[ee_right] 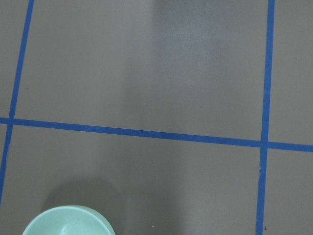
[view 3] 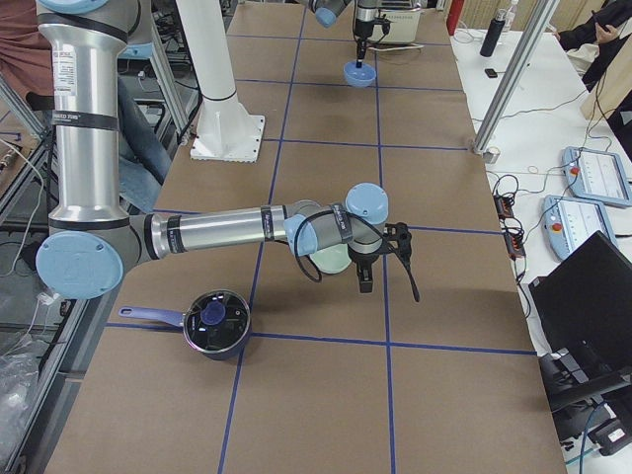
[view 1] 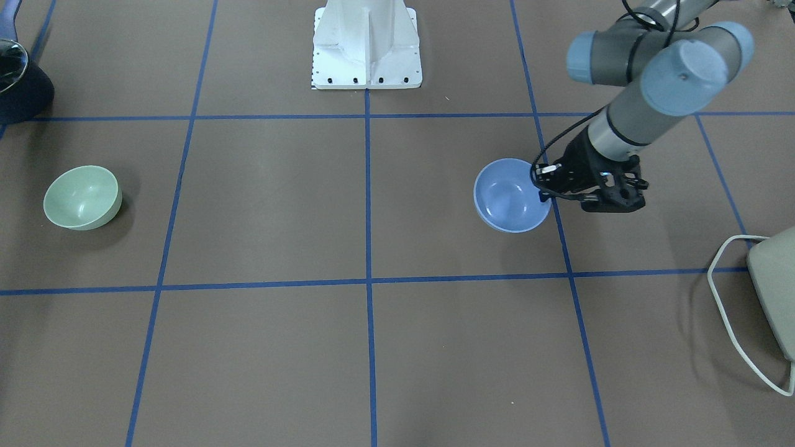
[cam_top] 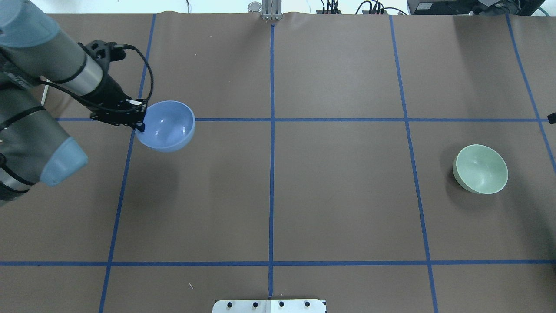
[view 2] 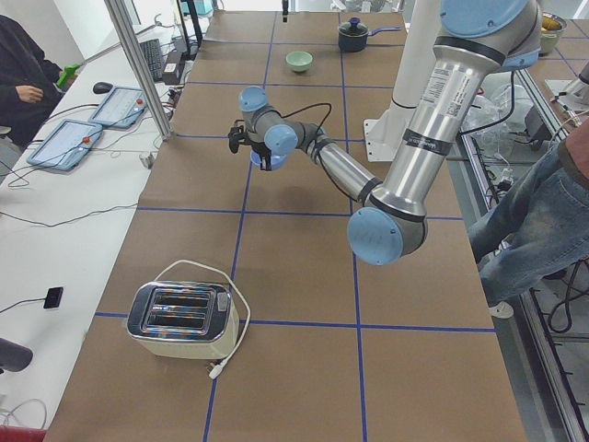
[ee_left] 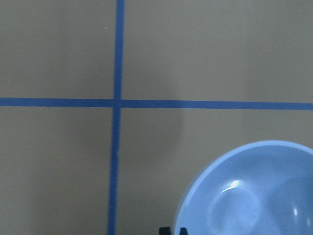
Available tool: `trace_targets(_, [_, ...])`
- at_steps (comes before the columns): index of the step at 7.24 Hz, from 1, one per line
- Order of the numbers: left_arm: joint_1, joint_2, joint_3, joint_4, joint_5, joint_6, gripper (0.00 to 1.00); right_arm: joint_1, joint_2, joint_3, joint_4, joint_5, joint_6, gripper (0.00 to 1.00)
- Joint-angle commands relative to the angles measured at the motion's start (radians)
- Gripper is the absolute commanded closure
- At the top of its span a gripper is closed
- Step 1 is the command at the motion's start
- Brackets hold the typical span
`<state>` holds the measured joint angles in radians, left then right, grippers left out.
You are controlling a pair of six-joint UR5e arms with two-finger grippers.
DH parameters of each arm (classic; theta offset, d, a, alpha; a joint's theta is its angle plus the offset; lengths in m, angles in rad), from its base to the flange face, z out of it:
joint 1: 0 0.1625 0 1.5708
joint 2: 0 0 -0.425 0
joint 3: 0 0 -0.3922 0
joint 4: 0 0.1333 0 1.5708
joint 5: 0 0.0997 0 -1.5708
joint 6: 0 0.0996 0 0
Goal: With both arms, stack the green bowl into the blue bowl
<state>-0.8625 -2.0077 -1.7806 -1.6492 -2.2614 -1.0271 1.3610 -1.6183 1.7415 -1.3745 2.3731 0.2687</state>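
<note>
The pale blue bowl (view 1: pixel 510 197) hangs tilted a little above the table on my left side, also in the overhead view (cam_top: pixel 167 126). My left gripper (view 1: pixel 544 191) is shut on its rim, at the bowl's edge in the overhead view (cam_top: pixel 141 124). The left wrist view shows the bowl (ee_left: pixel 254 196) and the fingertips (ee_left: pixel 165 230) at the bottom edge. The mint-green bowl (view 1: pixel 82 197) stands upright on the table at my right (cam_top: pixel 481 168). My right gripper (view 3: pixel 364 281) points down beside the green bowl (view 3: pixel 331 261); I cannot tell whether it is open.
A white pedestal base (view 1: pixel 366 46) stands at the robot's edge of the table. A toaster (view 1: pixel 773 292) with a white cord sits beyond my left arm. A dark pot (view 3: pixel 215 322) with a lid sits near the green bowl. Blue tape lines grid the brown table.
</note>
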Motion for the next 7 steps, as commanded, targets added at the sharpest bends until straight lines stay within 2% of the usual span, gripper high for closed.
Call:
trace_targets(1, [0.101, -0.154, 0.023, 0.079, 0.071, -0.166, 1.00, -0.081, -0.009, 0.004, 0.005, -0.020, 0.012, 0.00])
trace_targets(3, [0.157, -0.203, 0.029, 0.094, 0.112, -0.234, 1.00, -0.150, -0.002, 0.003, 0.008, -0.021, 0.068, 0.00])
trace_targets(5, [0.219, -0.268, 0.097, 0.092, 0.173, -0.292, 1.00, -0.225, 0.040, -0.010, 0.025, -0.075, 0.119, 0.00])
trace_targets(7, [0.252, -0.307, 0.153, 0.080, 0.209, -0.317, 1.00, -0.267, 0.052, -0.011, 0.041, -0.080, 0.170, 0.00])
